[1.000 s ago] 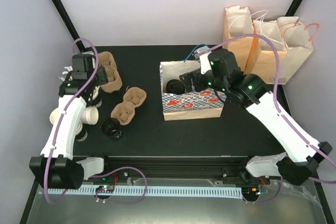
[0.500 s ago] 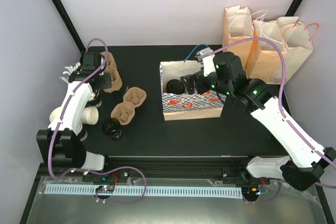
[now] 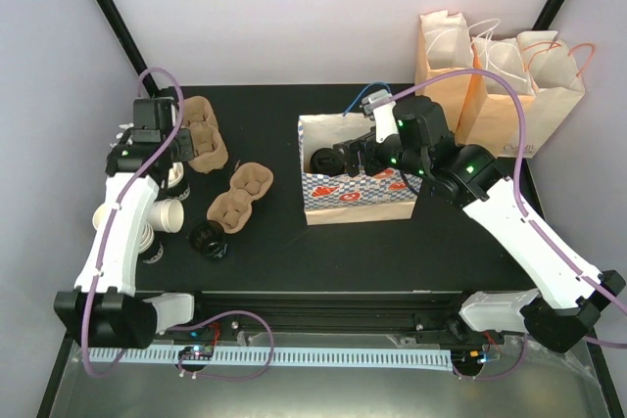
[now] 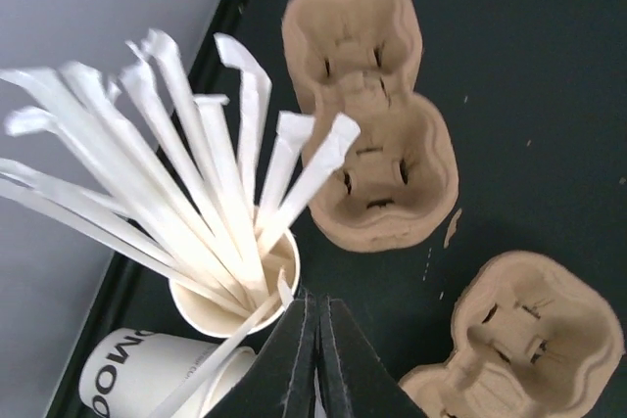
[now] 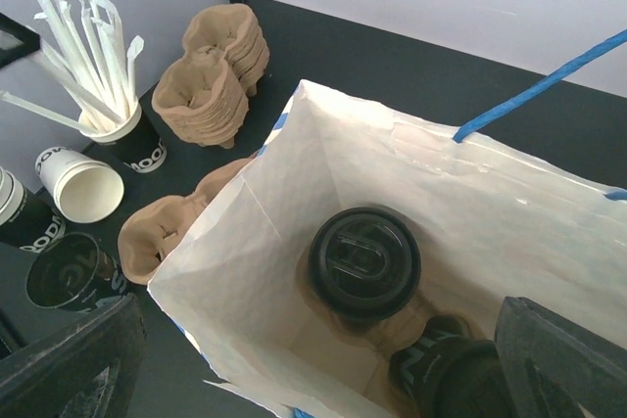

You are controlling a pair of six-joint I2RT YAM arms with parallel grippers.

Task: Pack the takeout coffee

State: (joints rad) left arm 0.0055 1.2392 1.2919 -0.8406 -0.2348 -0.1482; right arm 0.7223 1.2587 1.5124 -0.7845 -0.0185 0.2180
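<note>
Takeout coffee [image 5: 364, 259] sat lid-up at the bottom of the white paper bag [image 5: 294, 173], straight below the right tool [image 3: 351, 157], which was spread wide. Another dark cup [image 5: 446, 369] next to it was half cut off, hard to make out. Left tool [image 4: 315, 305] was pressed together just beside a paper cup [image 4: 196, 310] stuffed with wrapped straws [image 4: 176, 144]. One straw crossed its tip, and I honestly couldn't tell if it was pinched.

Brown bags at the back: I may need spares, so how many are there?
3 brown bags, standing in a row at the far right: the left one, the middle one, the right one. Others could be hidden behind them.
</note>
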